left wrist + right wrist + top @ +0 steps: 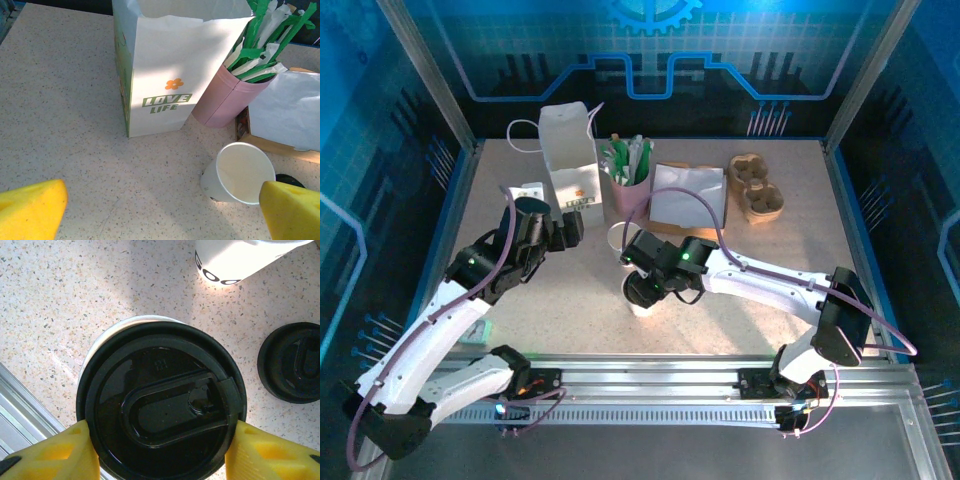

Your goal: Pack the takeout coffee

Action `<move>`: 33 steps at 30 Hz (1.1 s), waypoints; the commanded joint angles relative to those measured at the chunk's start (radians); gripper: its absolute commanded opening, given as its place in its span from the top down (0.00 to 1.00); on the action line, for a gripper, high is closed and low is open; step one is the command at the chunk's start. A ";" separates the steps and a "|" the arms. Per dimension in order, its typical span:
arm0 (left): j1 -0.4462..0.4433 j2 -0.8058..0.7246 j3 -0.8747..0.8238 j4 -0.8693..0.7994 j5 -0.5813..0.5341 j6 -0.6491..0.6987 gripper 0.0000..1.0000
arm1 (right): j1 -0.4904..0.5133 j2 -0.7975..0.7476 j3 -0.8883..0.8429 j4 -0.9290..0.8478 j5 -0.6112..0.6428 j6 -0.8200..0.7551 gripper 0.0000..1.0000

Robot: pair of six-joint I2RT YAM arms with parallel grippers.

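Note:
A takeout coffee cup (125, 322) stands on the table under its round black lid (160, 400). My right gripper (159, 452) is shut on that lid, one yellow pad pressed to each side of its rim. From above, the right gripper (642, 288) sits over the cup's white base (642, 308). A second white paper cup (240, 172), open and empty, stands near the pink cup; a spare black lid (292, 362) lies beside it. My left gripper (160, 215) is open over bare table left of the empty cup, in front of the white bag (165, 70).
The tall white bag (570, 160) stands open at the back. A pink cup of green-and-white sticks (625, 190) is to its right. Further right are a flat box with white paper (685, 195) and a cardboard cup carrier (757, 187). A metal rail (650, 375) runs along the near edge.

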 commanded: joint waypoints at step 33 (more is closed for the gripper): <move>0.009 0.006 -0.014 -0.019 -0.016 0.034 0.01 | 0.034 0.022 0.017 -0.021 0.055 0.027 0.43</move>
